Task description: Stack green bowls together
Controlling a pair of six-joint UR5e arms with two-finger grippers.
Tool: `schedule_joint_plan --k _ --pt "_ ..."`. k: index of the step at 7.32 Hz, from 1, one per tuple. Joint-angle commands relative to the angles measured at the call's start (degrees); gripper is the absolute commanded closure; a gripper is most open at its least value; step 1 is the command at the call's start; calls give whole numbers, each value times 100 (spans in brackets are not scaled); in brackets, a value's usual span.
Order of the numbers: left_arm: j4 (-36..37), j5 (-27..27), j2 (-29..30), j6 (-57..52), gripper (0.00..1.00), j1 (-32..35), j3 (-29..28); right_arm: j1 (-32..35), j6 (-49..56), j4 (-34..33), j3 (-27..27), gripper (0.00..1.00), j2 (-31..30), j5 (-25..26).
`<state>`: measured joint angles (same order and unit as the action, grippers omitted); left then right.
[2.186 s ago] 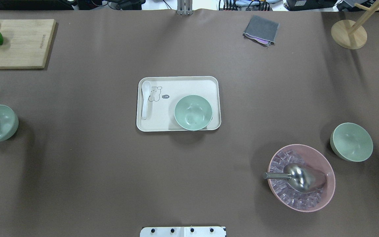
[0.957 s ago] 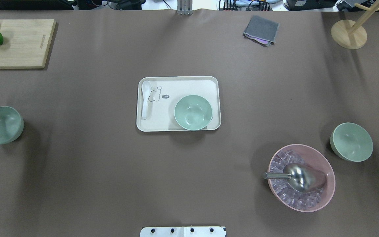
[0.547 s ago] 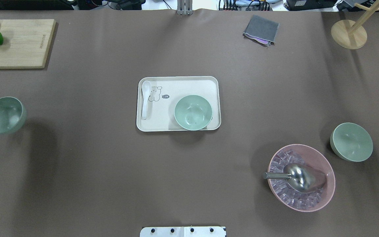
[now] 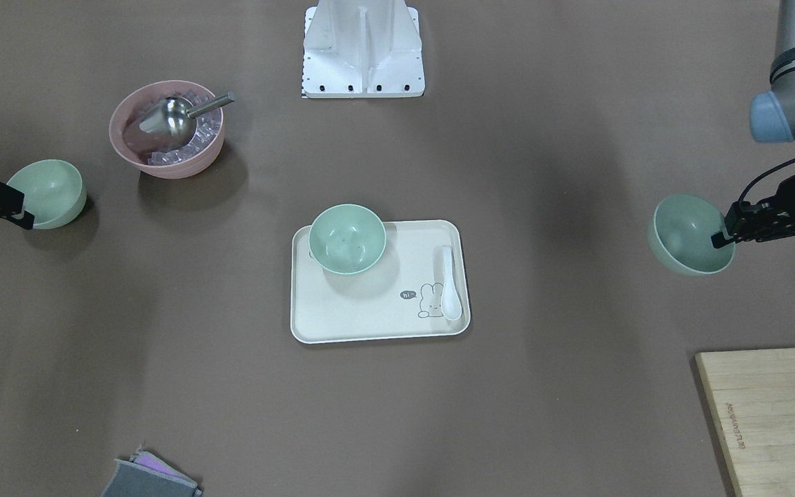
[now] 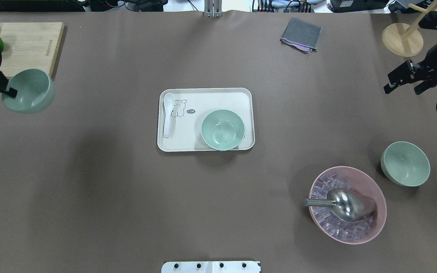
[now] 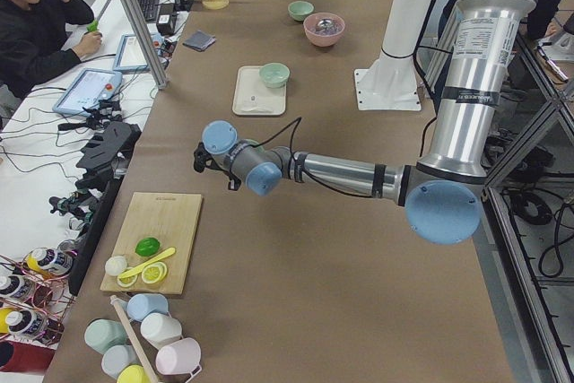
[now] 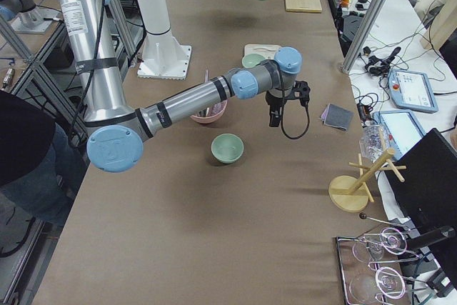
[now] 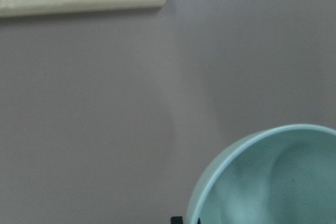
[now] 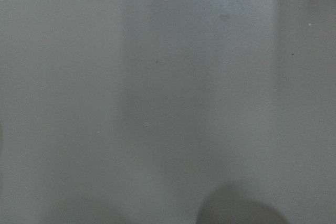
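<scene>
Three green bowls, well apart, one pinched by the rim.
Clock read from the tray [image 5: 241,99] at mid-table: the tray bowl [image 5: 223,129] sits in its 4 o'clock corner and a spoon [image 5: 168,113] lies along its 9 o'clock side. At 9, the left gripper [image 5: 10,92] clamps the left bowl [image 5: 30,91], which overlaps the corner of the board [image 5: 25,49]. The right bowl [image 5: 405,163] stands near 3, beside the pink bowl [image 5: 378,197] at 4. The right gripper [image 5: 402,91] hangs near 2–3 with its jaws apart.

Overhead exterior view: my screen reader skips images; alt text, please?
The left gripper holds one green bowl at far left. A second green bowl sits on the central tray; the third bowl stands by the pink bowl. The right gripper is open.
</scene>
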<state>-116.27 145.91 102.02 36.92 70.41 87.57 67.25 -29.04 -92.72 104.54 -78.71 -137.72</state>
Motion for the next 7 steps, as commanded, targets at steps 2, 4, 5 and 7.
schedule_joint_plan --k 2,4,5,7 --pt "131 -167 783 1456 100 -483 128 -169 65 1194 49 0 -1245 307" --pt "140 -176 864 1625 100 -537 198 -221 -5 2342 14 0 -2153 307" --pt "140 -168 951 1773 100 -589 199 -343 -118 2468 5 0 -2279 316" --pt "140 -176 1083 2020 100 -730 199 -660 -120 2478 -135 0 -2315 316"
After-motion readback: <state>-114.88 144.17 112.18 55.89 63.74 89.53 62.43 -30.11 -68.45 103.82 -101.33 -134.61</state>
